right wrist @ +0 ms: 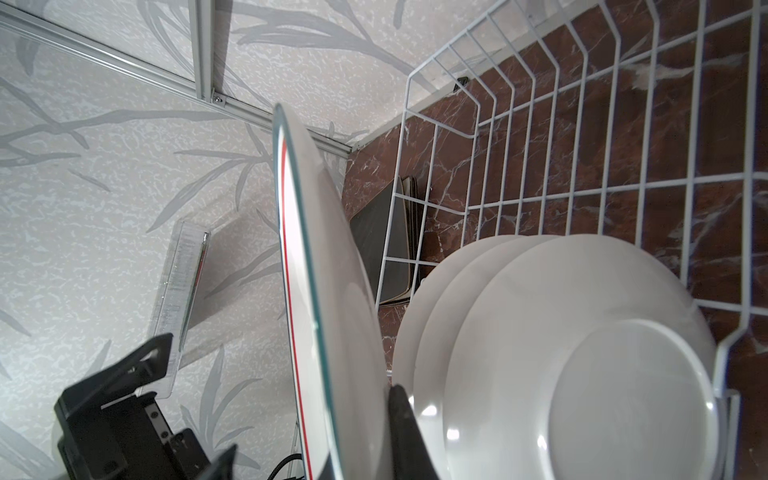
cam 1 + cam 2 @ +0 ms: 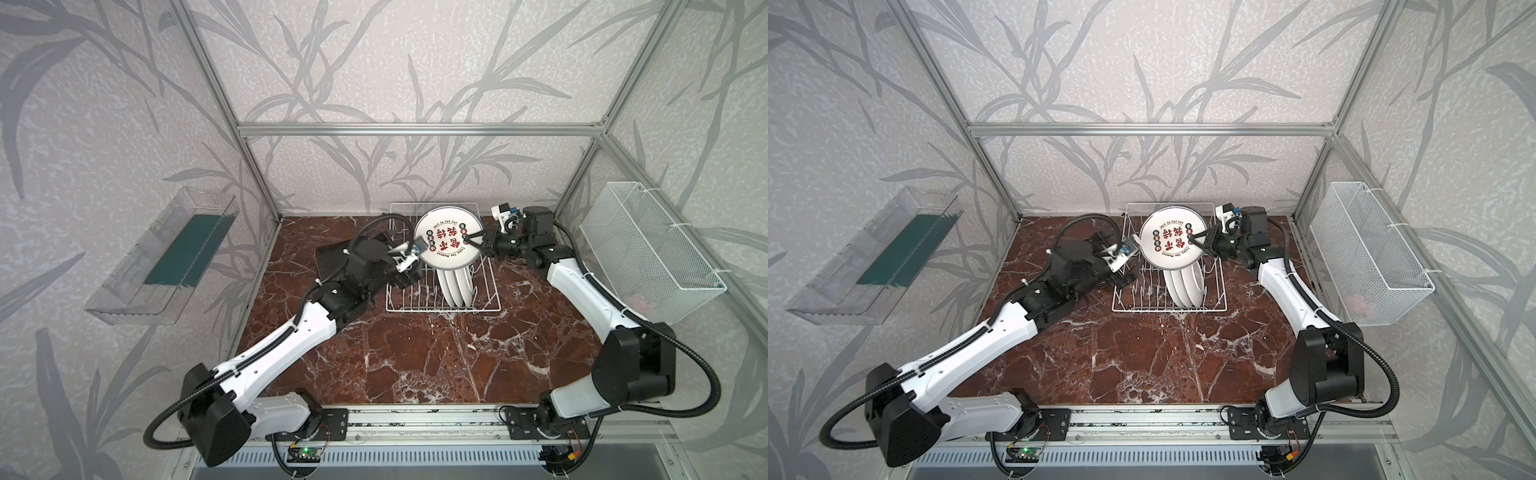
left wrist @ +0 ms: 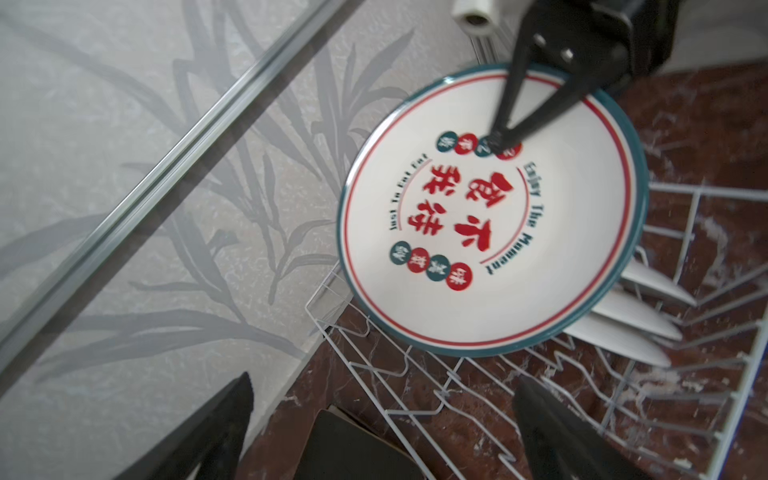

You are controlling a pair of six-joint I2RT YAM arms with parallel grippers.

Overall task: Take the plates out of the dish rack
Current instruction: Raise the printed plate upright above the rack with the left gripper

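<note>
Count of plates and holders

One printed round plate (image 2: 449, 239), three white-backed round plates (image 2: 455, 286), one dish rack (image 2: 415, 309), one mesh basket (image 2: 648, 249), one clear tray (image 2: 124, 299). The stacked dark square plates (image 1: 382, 245) number perhaps two.

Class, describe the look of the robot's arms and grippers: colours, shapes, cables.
The left arm and right arm match: white shells on long links, black joint housings, black ribbed cable conduits looping outside. The left gripper and right gripper have slim, black, tapered fingers.

Left tool (image 3: 382, 378) stands wide open, black fingers (image 3: 216, 428) spread far apart, arm stretched forward. Facing it, right tool (image 2: 467, 238) is pinched tight on a round plate (image 2: 449, 259), elbow bent
</note>
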